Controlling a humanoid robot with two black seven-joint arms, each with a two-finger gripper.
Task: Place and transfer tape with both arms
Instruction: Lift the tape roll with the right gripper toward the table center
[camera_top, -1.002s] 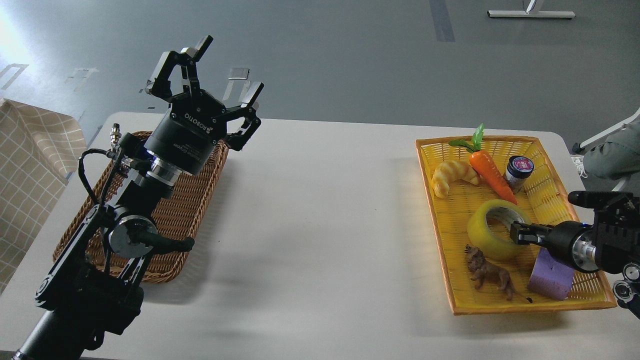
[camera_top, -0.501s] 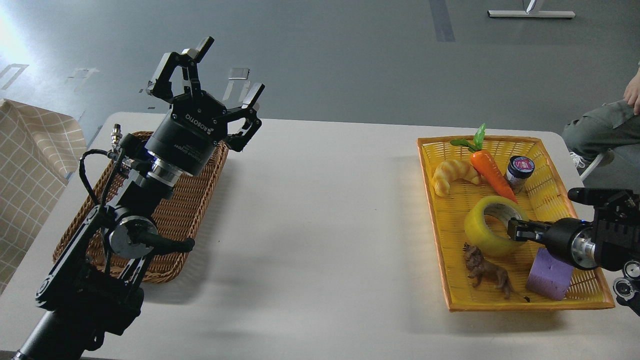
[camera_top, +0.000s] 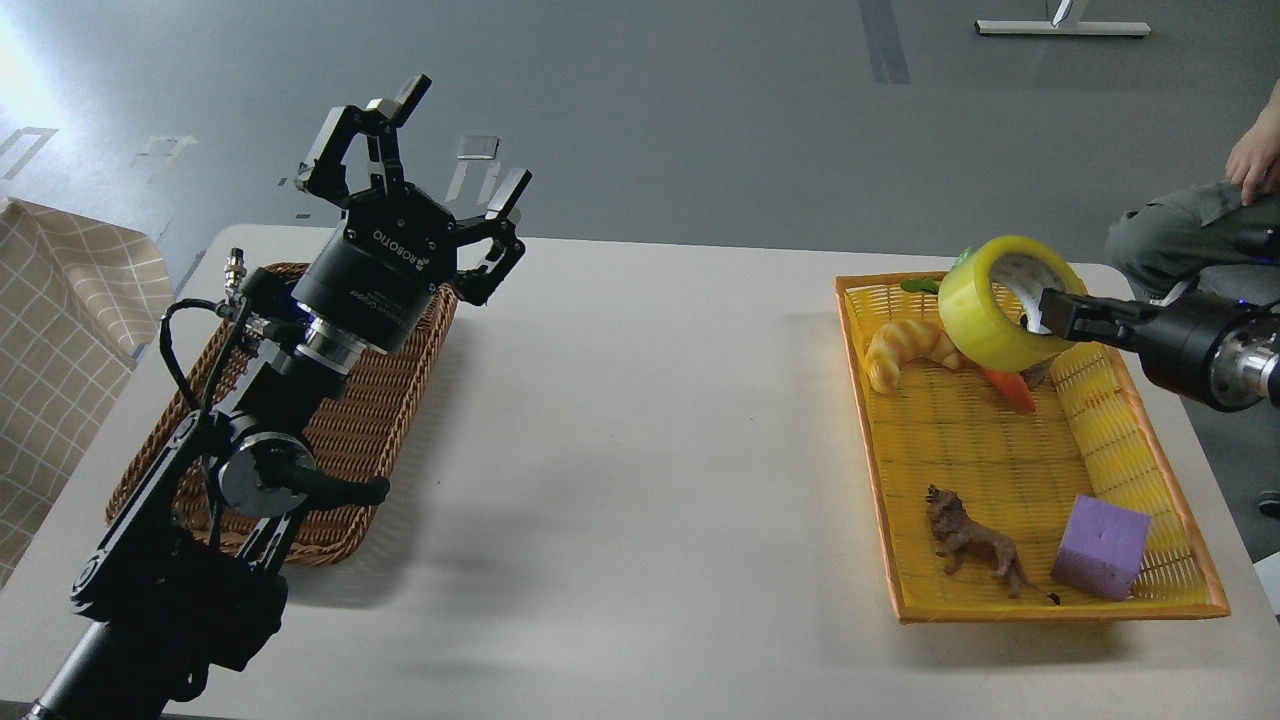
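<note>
White bench (camera_top: 640, 450). Left end effector (camera_top: 440, 150), marked "ROBOTIQ", fingers spread wide above the brown basket (camera_top: 350, 440). Right end effector (camera_top: 1050, 310) grips the tape's (camera_top: 985, 315) wall. Tape: translucent yellow roll, whitish core, held above the yellow tray's (camera_top: 1000, 610) far end; bore axis tilted up and rightward.
</note>
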